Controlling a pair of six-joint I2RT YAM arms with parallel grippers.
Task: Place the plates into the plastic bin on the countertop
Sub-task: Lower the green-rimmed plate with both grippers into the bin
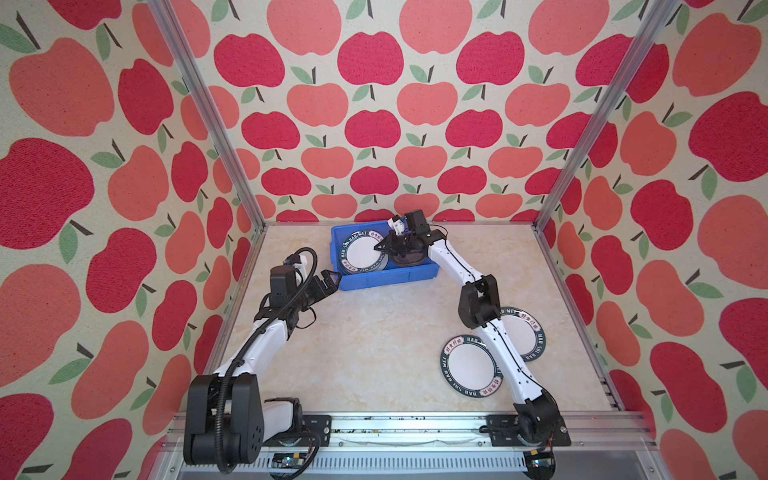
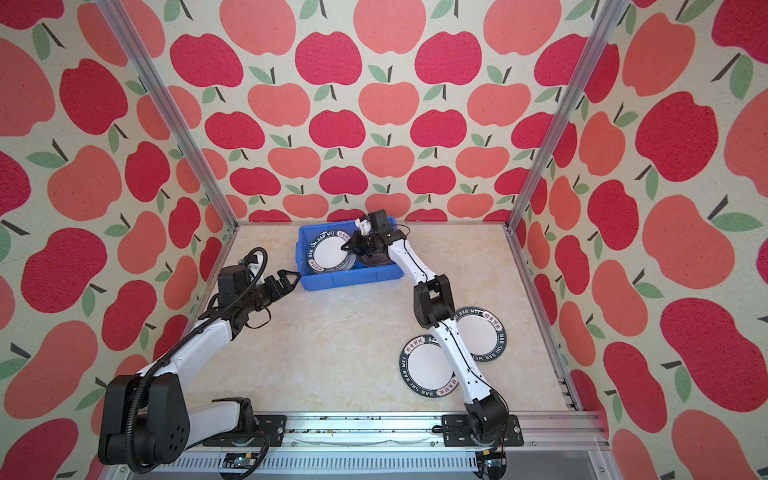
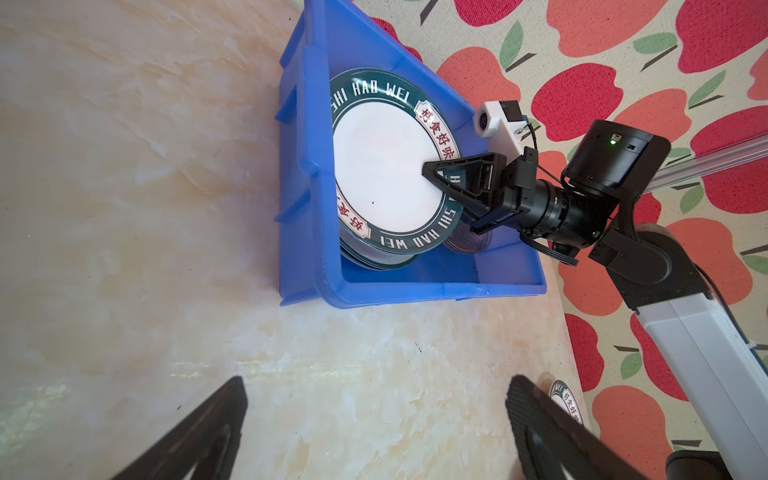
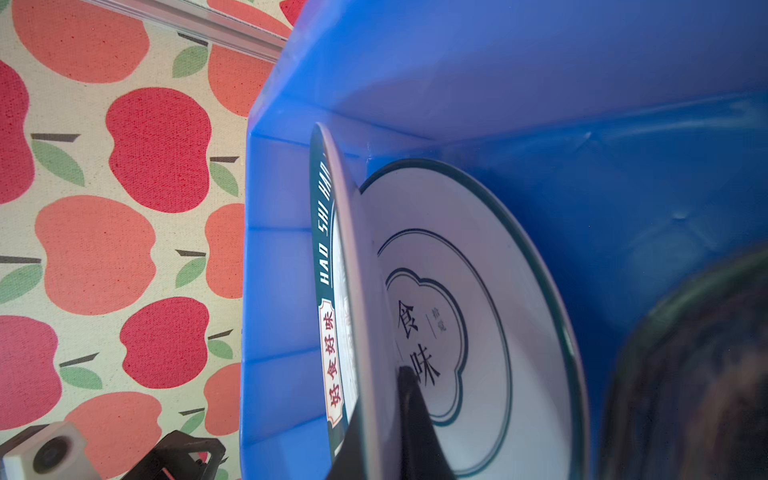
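- A beige marbled counter (image 1: 374, 332) is enclosed by apple-patterned walls (image 1: 374, 124).
- A round white green-rimmed plate (image 1: 360, 252), tilted in a blue plastic bin (image 1: 386, 279), is grasped by the right jaws.
- The left jaws are left released.

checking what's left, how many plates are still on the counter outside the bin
2, both green-rimmed: near plate left of the right arm, far plate right of it. The arm partly covers both.
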